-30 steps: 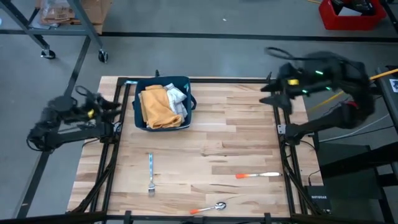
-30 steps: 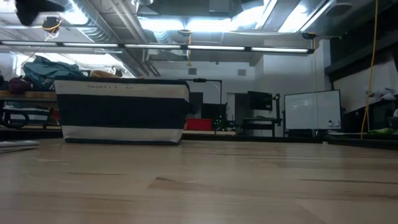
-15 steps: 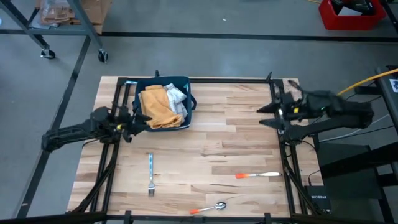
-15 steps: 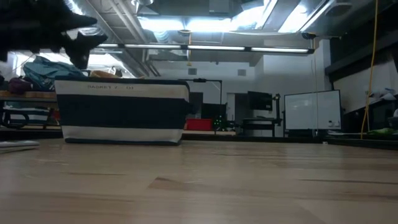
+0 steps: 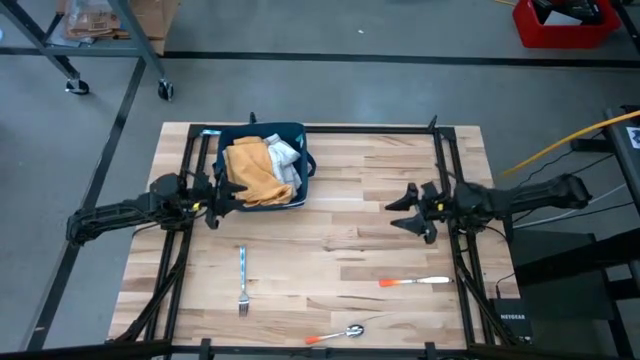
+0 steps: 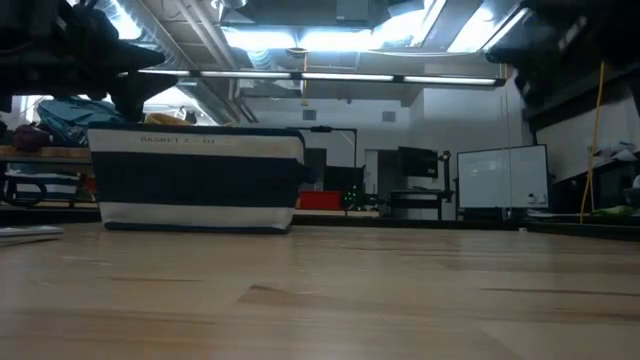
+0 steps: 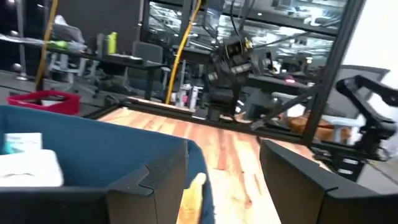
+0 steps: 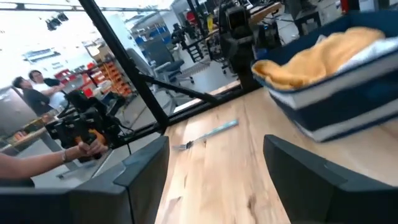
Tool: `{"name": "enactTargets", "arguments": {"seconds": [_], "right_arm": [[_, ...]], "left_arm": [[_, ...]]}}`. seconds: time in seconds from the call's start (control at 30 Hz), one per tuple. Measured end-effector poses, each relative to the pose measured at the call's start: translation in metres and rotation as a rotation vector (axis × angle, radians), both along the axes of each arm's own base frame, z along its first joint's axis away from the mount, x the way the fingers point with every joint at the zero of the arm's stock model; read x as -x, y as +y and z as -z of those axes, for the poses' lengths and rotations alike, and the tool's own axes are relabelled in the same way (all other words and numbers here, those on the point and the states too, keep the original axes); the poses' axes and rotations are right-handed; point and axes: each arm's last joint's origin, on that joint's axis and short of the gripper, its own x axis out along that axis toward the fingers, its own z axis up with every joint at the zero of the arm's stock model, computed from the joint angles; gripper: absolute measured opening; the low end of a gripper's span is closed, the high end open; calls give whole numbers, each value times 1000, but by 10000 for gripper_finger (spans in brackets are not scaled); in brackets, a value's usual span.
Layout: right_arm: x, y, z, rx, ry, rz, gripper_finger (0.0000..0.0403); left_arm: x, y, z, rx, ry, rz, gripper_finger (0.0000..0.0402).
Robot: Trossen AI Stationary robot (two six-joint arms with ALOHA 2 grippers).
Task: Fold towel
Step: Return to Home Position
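While both arms hung well above the table (image 5: 350,245), I looked for print first. In the low view, the pale upper band of the blue laundry organizer (image 6: 195,180) carried small dark lettering. I read "BASKET" and then some characters I could not make out. A small dark box (image 5: 510,320) off the table's 5 o'clock corner had a white label that looked like NETGEAR.

From above, the organizer sat at about 11 o'clock on the table. The folded yellow towel (image 5: 252,172) lay inside it, and the white patterned towel (image 5: 285,157) was tucked in at the yellow one's 2 o'clock side.

The left gripper (image 5: 226,194) was at the organizer's 7 o'clock corner with its fingers about half open and holding nothing. I could not tell whether it touched the fabric. Its wrist camera looked over the blue wall, which blocked most of the near view.

The right gripper (image 5: 402,210) hovered at 3 o'clock, well apart from the organizer, with its fingers also partly open and empty. A black frame rail (image 5: 445,165) crossed under that arm.

A fork (image 5: 242,280) lay at 7 o'clock, an orange-handled utensil (image 5: 413,283) at 4 o'clock, and an orange-handled spoon (image 5: 338,334) at 6 o'clock by the near edge.

Beyond the table, a red bin (image 5: 560,22) stood on the floor at 1 o'clock, and a yellow cable (image 5: 560,145) ran in towards the right arm. In the right wrist view, a person's hand (image 8: 87,149) gripped a dark device in the room beyond.
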Motion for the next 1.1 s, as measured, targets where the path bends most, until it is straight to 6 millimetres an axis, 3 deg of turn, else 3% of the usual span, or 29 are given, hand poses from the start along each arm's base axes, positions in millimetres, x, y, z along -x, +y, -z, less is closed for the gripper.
{"name": "enactTargets", "arguments": {"seconds": [0.2, 0.33, 0.5, 0.67, 0.87, 1.1], "right_arm": [[4, 0, 45, -15, -59, -13, 264], [5, 0, 51, 10, -66, -25, 264], [8, 0, 46, 82, -129, -25, 264], [15, 0, 27, 107, -233, -72, 264], [33, -1, -3, 172, -285, -120, 264], [54, -6, -10, 196, -282, -59, 264]], "left_arm": [[0, 0, 0, -63, 10, -17, 194], [0, 0, 0, -132, 16, -26, 194], [0, 0, -1, -172, 5, -33, 194], [2, 0, -11, -135, -108, -33, 194], [4, -1, -21, -249, -205, -57, 194], [5, -1, -22, -345, -200, -77, 194]]}}
